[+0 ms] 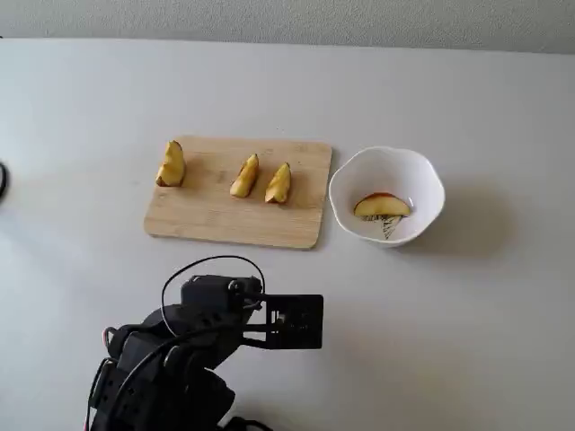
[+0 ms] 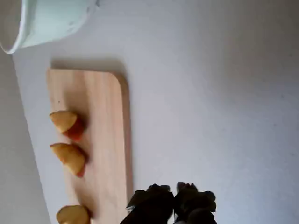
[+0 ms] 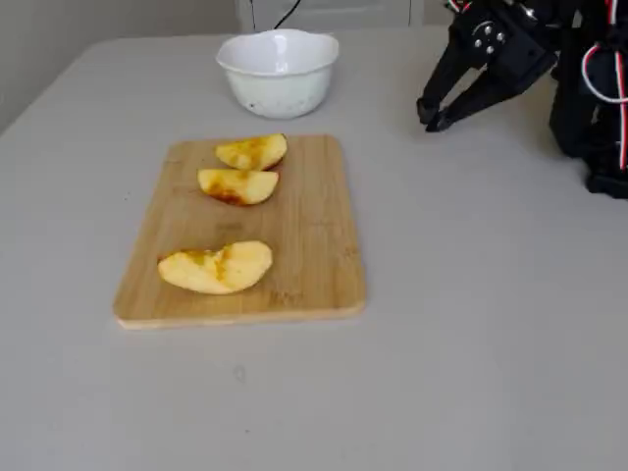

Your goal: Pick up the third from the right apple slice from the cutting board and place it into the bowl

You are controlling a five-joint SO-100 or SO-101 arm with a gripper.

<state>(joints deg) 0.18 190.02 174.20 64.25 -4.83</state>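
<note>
In the wrist view the gripper (image 2: 174,189) is reaching in from the bottom edge, its two dark fingertips (image 2: 154,190) sitting close together with only a thin gap between them and nothing caught there; in a fixed view the gripper (image 3: 432,118) is hanging above bare table (image 3: 471,294) with the tips nearly meeting. Just beyond and to the left of the jaws in the wrist view, the cutting board (image 2: 110,140) is lying flat, its near long edge running beside the fingertips without touching them. Three apple wedges are resting on the board, all clear of the jaws. The one closest to the gripper side in the wrist view is the chunky wedge (image 2: 72,215), half cut off by the bottom edge; in a fixed view this chunky wedge (image 1: 171,163) is sitting alone at the board's left end. Farther along, the apple slice (image 2: 70,157) is lying with its red skin edge turned down, and in a fixed view the apple slice (image 1: 244,176) is sitting just left of a third wedge (image 1: 278,183), the two near but apart. Farthest from the jaws, past the board's end, the bowl (image 2: 42,23) is standing on the table; in a fixed view the bowl (image 1: 431,184) is already holding one apple piece (image 1: 382,206) with red skin.
</note>
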